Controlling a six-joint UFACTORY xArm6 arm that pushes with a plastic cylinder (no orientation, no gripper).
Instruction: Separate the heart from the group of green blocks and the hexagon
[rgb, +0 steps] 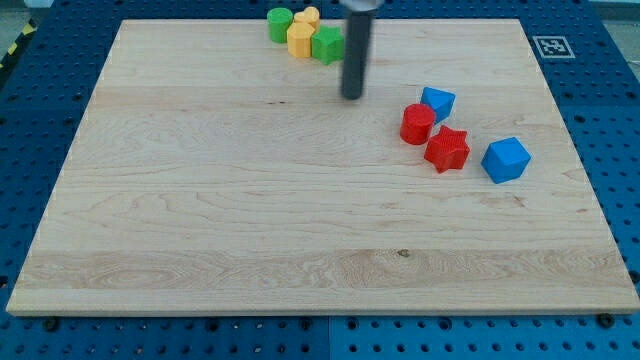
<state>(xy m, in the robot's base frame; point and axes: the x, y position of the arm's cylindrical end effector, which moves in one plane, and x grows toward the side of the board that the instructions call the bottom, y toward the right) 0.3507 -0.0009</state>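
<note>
A tight cluster sits at the view's top edge of the wooden board (200, 200). It holds a green cylinder (279, 23), a yellow hexagon (300, 40), a green block (327, 45) and a small yellow block (309, 15) behind them that looks like the heart. All of them touch or nearly touch. My dark rod comes down from the view's top. My tip (352, 97) moves low over the board below and to the right of the cluster, a short way from the green block and touching no block.
A second group lies to the right of my tip: a red cylinder (417, 123), a red star (447, 149), a blue block (437, 102) and a blue cube (505, 159). The board's top edge runs just behind the cluster.
</note>
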